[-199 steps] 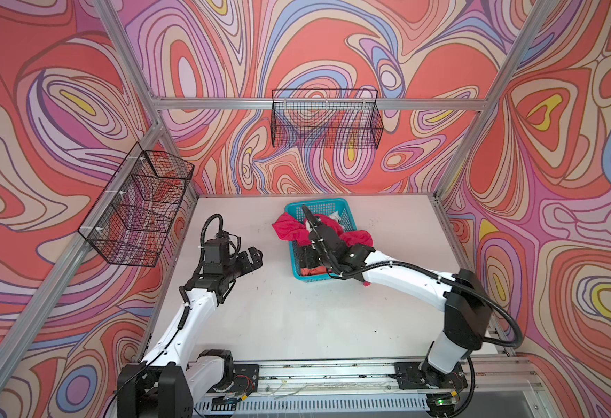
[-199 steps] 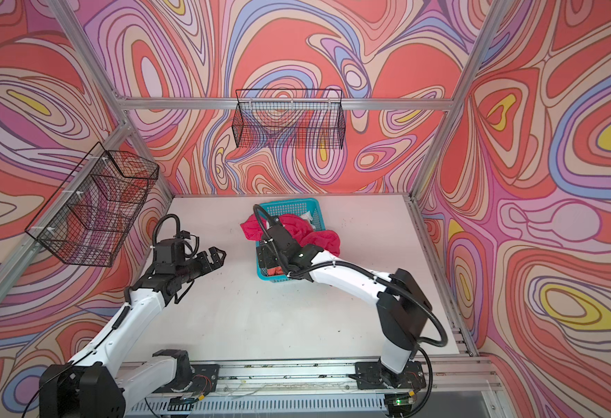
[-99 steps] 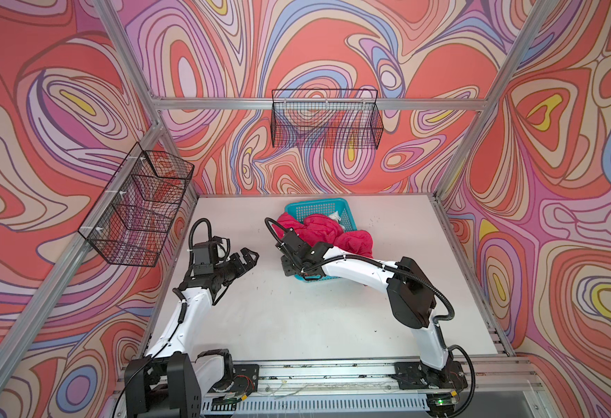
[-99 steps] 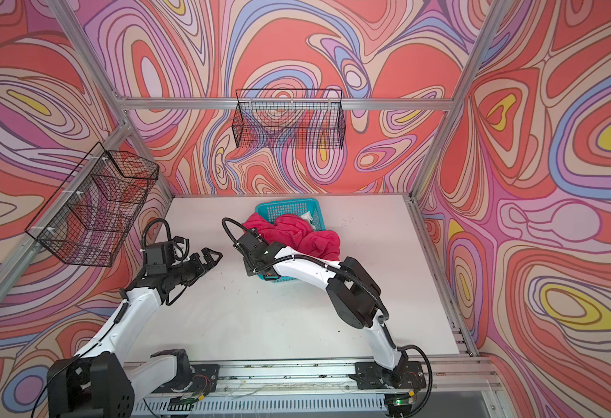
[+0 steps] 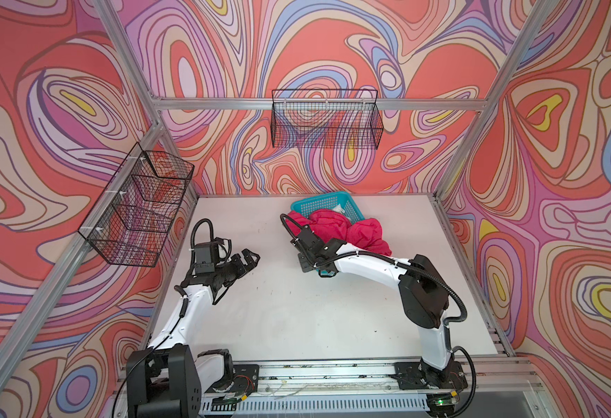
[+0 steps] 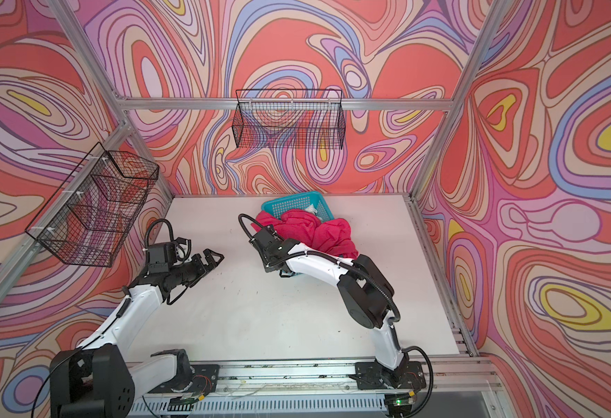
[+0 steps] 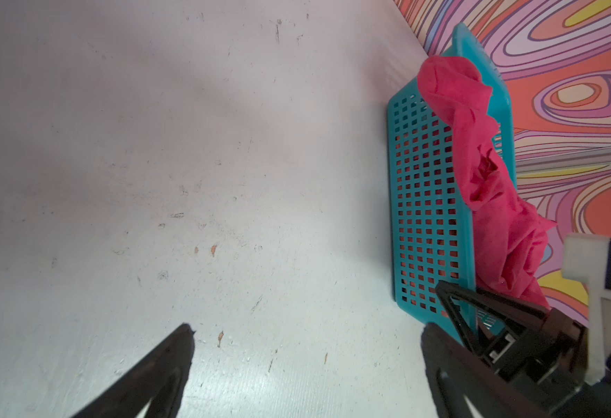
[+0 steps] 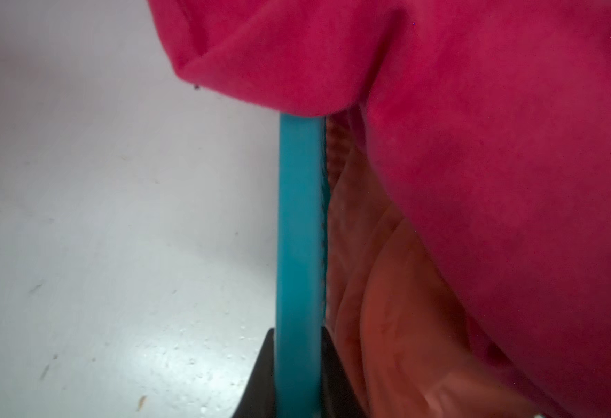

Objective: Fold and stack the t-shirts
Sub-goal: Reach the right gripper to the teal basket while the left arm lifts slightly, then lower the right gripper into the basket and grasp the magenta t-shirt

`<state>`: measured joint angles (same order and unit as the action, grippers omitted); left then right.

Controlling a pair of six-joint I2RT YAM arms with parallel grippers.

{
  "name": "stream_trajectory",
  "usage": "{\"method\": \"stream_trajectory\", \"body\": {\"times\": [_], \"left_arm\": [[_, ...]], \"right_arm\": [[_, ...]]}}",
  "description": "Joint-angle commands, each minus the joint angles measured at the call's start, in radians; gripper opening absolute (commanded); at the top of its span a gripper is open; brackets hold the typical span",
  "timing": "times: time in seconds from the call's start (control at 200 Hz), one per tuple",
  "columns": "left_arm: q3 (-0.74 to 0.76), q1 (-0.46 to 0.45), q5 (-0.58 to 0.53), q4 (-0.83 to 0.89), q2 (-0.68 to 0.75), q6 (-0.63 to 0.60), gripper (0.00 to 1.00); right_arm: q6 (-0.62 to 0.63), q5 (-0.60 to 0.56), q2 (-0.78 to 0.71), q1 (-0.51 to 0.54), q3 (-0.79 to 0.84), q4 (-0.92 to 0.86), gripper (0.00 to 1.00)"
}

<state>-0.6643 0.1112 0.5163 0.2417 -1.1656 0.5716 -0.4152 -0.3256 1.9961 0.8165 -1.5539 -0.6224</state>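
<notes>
In both top views we see the teal plastic basket [image 5: 316, 207] at the far side of the white table [image 5: 296, 318]; the pink tee [image 5: 336, 229], soft and crumpled, spills over its rim; a white tag [image 5: 338, 208] is too small to read; the left pincer [image 5: 251, 257] hangs spread wide over bare table; the right pincer [image 5: 323, 270] sits at the basket's near corner, mostly hidden under its wrist.

From the left wrist we see the basket's [image 7: 423, 181] square-holed wall; pink tee [image 7: 492, 217] is heaped above it.

From the right wrist, the right pincer's black fingers [image 8: 262, 383] pinch the basket's smooth rim; the orange tee [image 8: 387, 307] lies inside, under the pink.
</notes>
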Motion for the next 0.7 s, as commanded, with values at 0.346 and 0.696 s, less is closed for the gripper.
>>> {"method": "stream_trajectory", "body": {"times": [0.346,0.696], "left_arm": [[-0.014,0.004,0.028,-0.037,-0.025,-0.025,1.0],[-0.01,0.004,0.027,-0.041,-0.021,-0.027,1.0]], "right_arm": [[0.265,0.021,-0.117,-0.45,0.175,0.085,0.0],[0.408,0.02,0.013,-0.624,0.018,0.062,0.0]]}}
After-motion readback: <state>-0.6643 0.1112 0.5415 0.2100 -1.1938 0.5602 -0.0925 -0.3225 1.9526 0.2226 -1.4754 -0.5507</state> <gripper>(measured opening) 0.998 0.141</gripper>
